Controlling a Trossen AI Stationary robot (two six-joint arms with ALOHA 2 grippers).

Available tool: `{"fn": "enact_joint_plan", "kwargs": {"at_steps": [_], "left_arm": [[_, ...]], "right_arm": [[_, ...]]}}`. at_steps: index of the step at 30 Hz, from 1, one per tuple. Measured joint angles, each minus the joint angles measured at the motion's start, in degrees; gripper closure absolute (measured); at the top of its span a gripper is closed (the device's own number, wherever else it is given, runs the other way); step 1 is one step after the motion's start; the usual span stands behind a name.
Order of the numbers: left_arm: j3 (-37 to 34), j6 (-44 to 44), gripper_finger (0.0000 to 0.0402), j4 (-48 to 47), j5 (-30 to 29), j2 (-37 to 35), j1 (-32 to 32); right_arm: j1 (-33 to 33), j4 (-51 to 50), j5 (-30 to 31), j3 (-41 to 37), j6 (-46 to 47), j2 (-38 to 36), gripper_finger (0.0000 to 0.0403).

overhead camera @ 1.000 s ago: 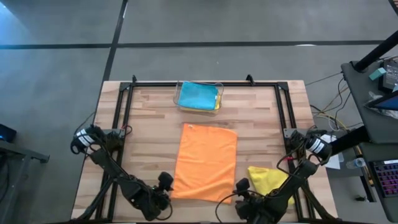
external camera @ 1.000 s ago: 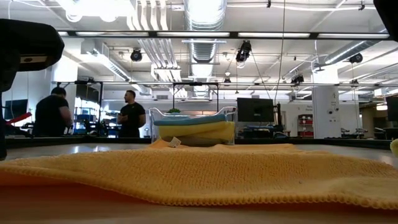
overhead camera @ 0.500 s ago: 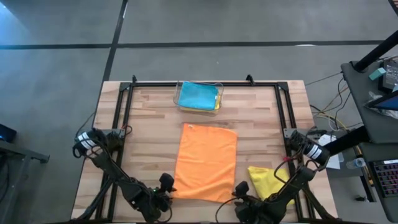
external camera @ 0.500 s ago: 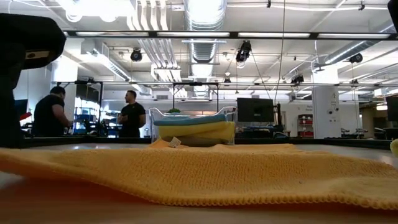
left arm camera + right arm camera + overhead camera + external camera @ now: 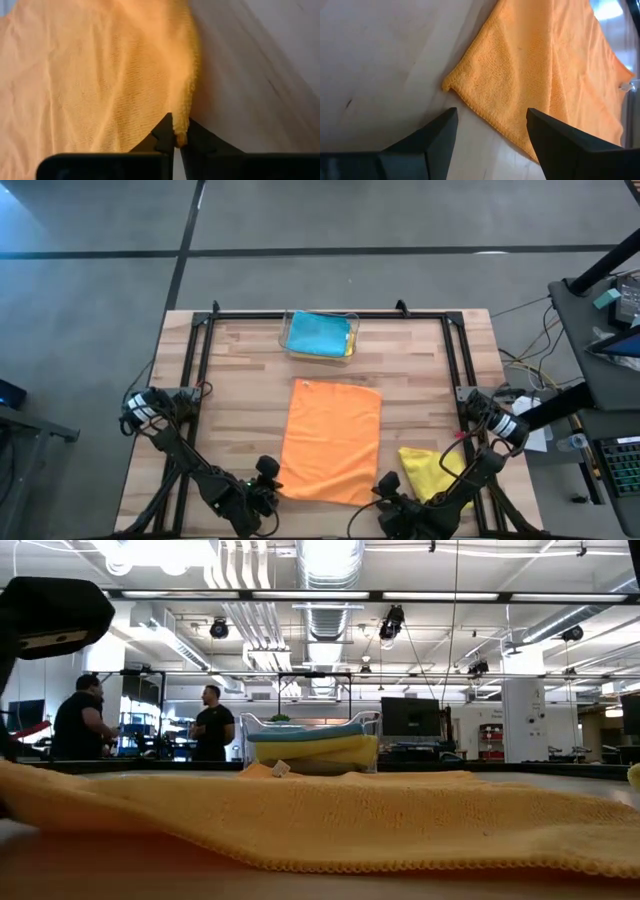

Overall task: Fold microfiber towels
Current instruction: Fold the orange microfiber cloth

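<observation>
The orange microfiber towel lies spread flat in the middle of the table. My left gripper is at the towel's near left corner and shut on it. My right gripper stands open just short of the near right corner, touching nothing. A crumpled yellow towel lies to the right of the orange one. A blue towel lies on top of a yellow one in the clear bin. My left gripper pinches the orange towel's near left corner between its two fingers, only at their free ends. It comes from the table's near side, low over the wood. The corner is raised a little; the rest lies on the table.
The clear plastic bin stands at the far middle of the table, inside a black frame that runs along the far and side edges. People stand in the room beyond the far edge.
My left gripper has shut on the orange towel's near left corner. In the low view that corner now stands a little higher than before, while the rest of the towel has stayed flat.
</observation>
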Motion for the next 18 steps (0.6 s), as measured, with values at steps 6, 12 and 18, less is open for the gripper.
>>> {"fn": "enact_joint_plan", "kwargs": {"at_steps": [6, 12, 18], "left_arm": [[0.33, -3.48, 0.0401, 0.36, 0.42, -0.82, 1.71], [0.32, -7.03, 0.0401, 0.44, 1.48, -2.76, 3.37], [-0.23, -12.63, 0.0401, 0.38, 3.34, -5.9, 5.36]], "right_arm": [[-0.07, -0.07, 0.23, -0.04, -0.85, 0.0, 0.017], [-0.09, -0.09, 0.31, -0.09, -0.98, 0.02, 0.017], [-0.09, 0.69, 0.15, -0.15, 0.35, 0.02, 0.017]]}}
